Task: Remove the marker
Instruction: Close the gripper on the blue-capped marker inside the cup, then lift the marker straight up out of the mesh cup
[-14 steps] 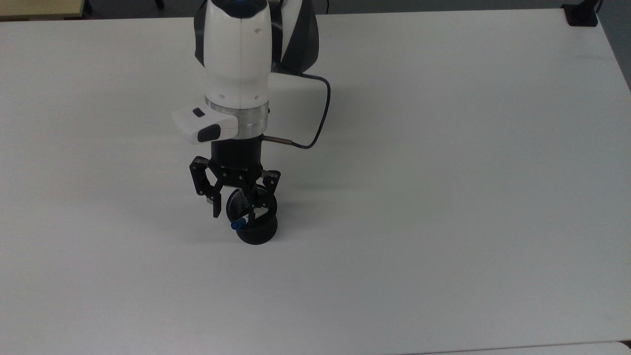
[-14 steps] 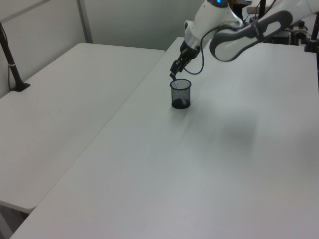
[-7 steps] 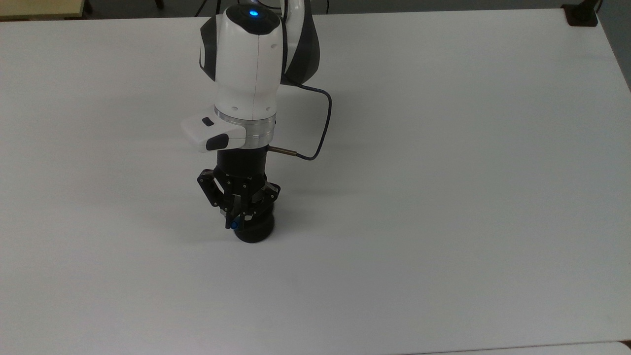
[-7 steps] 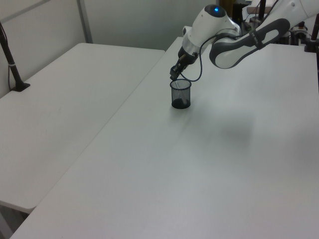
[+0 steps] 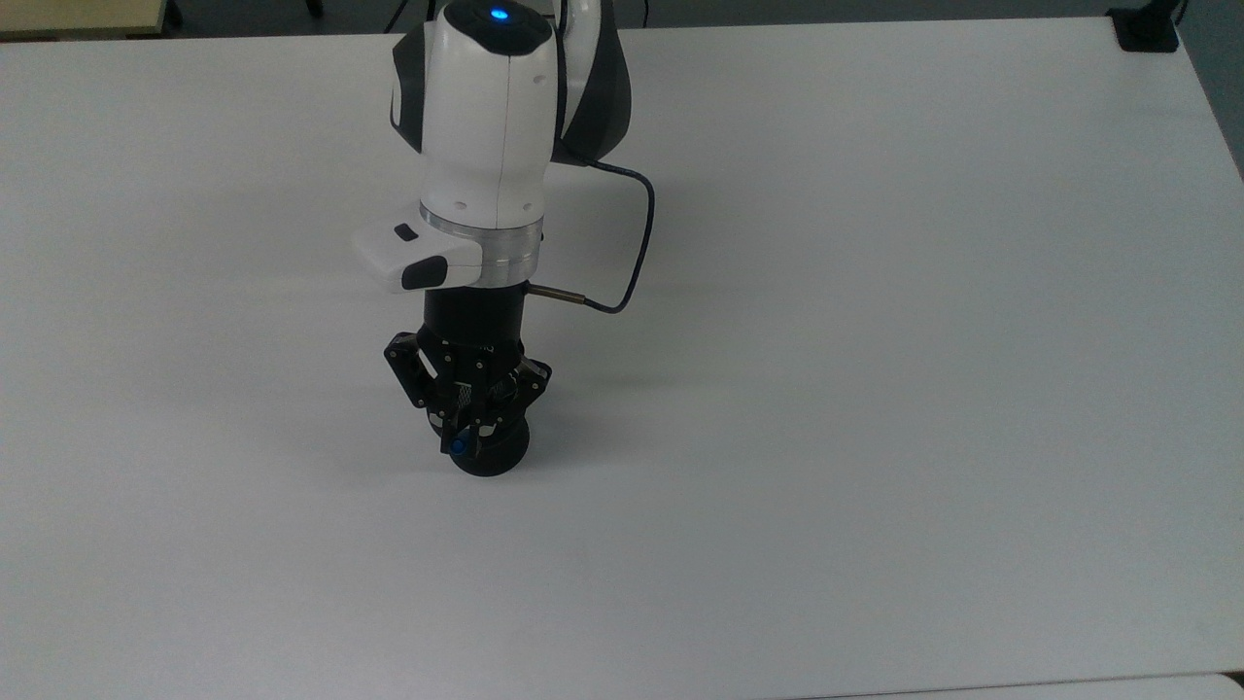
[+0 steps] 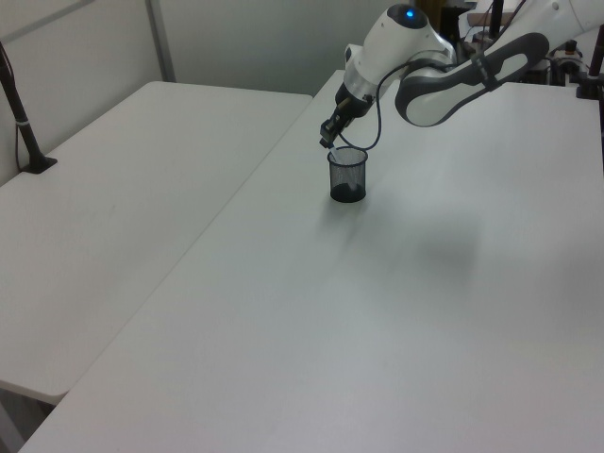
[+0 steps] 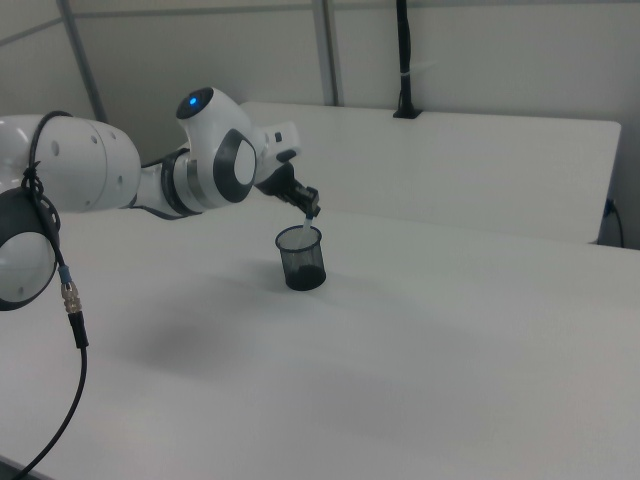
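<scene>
Since a second ago, fingers [image 5: 465,435] that stood apart above the cup [image 6: 347,176] have closed on the marker [image 7: 307,222]. It leans up out of the cup, blue end topmost, on the white tabletop [image 5: 875,340].

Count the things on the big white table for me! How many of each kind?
Marker: 1, its upper end in the gripper
Black mesh cup: 1
Total: 2
</scene>
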You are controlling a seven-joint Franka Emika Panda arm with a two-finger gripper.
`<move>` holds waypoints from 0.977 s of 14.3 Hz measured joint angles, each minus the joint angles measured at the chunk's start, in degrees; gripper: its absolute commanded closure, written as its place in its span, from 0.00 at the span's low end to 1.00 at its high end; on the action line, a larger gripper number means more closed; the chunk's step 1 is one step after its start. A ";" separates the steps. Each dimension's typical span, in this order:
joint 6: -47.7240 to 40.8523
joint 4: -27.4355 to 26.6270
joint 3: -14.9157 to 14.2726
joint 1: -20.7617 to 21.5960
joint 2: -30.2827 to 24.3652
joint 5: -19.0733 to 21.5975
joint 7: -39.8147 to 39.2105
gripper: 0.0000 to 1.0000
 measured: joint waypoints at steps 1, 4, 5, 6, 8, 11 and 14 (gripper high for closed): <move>0.03 0.74 0.00 -0.03 -0.33 0.00 0.00 0.93; 0.04 2.40 -0.01 -0.35 -3.25 -0.01 0.00 0.93; 0.03 2.54 -0.01 -0.61 -4.74 -0.01 0.00 0.92; -0.35 2.56 -0.01 -0.86 -6.33 -0.01 0.00 0.92; -2.30 2.49 0.03 -0.82 -8.85 0.00 0.00 0.92; -6.41 1.91 1.26 0.26 -10.29 0.09 0.01 0.92; -8.53 1.06 2.13 3.48 -10.13 0.23 0.23 0.92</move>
